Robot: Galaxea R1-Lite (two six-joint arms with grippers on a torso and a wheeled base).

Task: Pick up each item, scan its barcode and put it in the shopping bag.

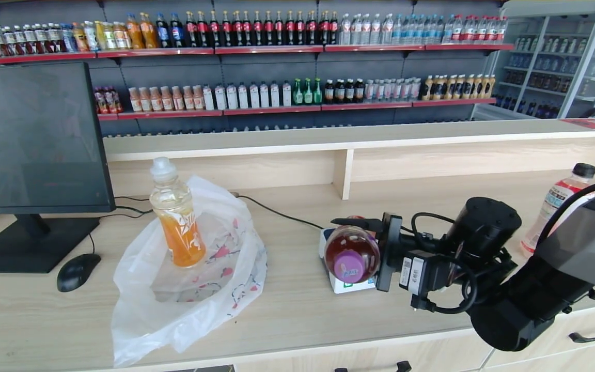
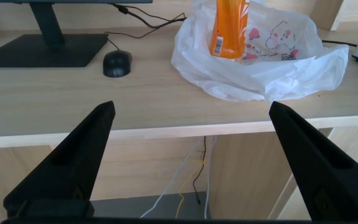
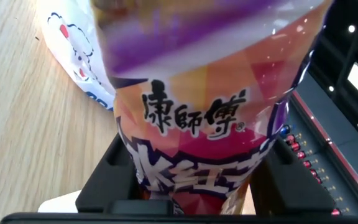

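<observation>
Head view: the right gripper (image 1: 365, 249) is clamped on a tea bottle (image 1: 350, 256) with a purple label. It holds the bottle on its side, just above a small white scanner (image 1: 346, 285) on the wooden counter (image 1: 297, 315). The right arm stretches level over the counter from the right, with its wrist turned so the fingers sit above and below the bottle.

To the left, well apart from the scanner, a white shopping bag (image 1: 199, 302) lies open on the counter. An orange drink bottle (image 1: 176, 219) stands upright inside it. A monitor (image 1: 34, 139) and a mouse (image 1: 77, 272) sit farther left, and a pink drink bottle (image 1: 558, 206) stands at the far right.

The right wrist view looks along the tea bottle (image 3: 197, 112), close up, with its label between the black fingers (image 3: 104, 177).

In the left wrist view, the left gripper (image 2: 191, 111) hangs in front of the counter edge (image 2: 166, 127). Its fingers are spread wide and hold nothing. Beyond them are the bag (image 2: 260, 68), the mouse (image 2: 117, 63) and thin cables (image 2: 194, 180) under the counter.
</observation>
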